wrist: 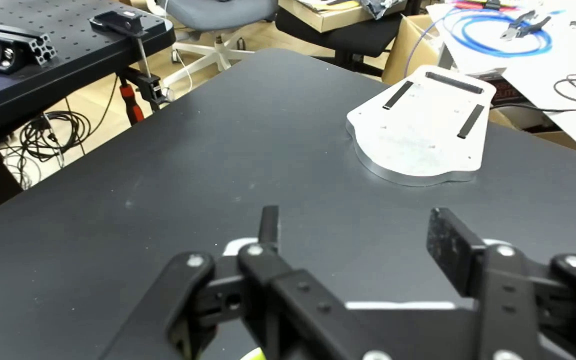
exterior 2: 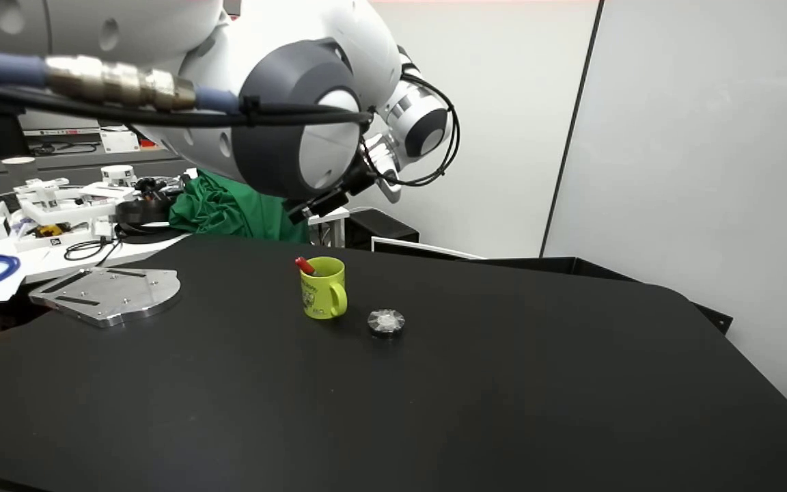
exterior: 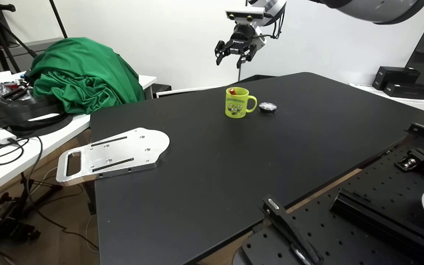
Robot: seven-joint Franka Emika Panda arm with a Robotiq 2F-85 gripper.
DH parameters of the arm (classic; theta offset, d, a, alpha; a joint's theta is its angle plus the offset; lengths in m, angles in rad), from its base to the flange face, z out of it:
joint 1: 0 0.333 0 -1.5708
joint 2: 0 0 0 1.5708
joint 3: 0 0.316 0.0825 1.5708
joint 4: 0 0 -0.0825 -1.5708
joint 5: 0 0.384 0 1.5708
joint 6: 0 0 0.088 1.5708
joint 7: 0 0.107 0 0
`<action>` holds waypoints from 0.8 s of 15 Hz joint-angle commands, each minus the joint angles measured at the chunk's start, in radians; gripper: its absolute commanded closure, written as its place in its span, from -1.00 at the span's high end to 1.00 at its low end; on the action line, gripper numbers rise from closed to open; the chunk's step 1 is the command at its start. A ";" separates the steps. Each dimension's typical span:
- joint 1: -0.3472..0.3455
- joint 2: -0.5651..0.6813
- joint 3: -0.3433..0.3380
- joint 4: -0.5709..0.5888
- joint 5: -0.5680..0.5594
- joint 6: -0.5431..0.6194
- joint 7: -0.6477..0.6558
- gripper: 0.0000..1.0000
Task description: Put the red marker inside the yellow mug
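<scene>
Red marker [exterior 2: 305, 266] leans in yellow mug [exterior 2: 323, 299] mid-frame, prob. wall-braced, so my fingers [wrist: 449, 250], higher up, hang spread, empty!

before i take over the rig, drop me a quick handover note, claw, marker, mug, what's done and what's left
Claw: open, nothing in it, raised well above the black table.
Yellow mug: upright on the table, apart from the claw; a small round disc sits near its handle, not touching.
Red marker: in the mug, leaning at the rim with its red end sticking out.
Done: marker placed inside the mug and released.
Left: nothing of the job that I can see; probably just park without bumping the mug.
</scene>
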 commanded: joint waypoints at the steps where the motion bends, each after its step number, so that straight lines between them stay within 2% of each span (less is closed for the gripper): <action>1: 0.012 -0.026 0.028 0.058 0.001 -0.021 0.009 1.00; 2: 0.012 -0.075 0.027 0.000 -0.001 0.003 -0.014 1.00; 5: 0.023 -0.121 0.038 -0.002 -0.008 -0.012 -0.042 1.00; 6: 0.023 -0.062 0.038 0.049 -0.003 -0.010 -0.023 1.00; 12: 0.031 -0.089 0.037 0.044 -0.003 -0.014 -0.032 1.00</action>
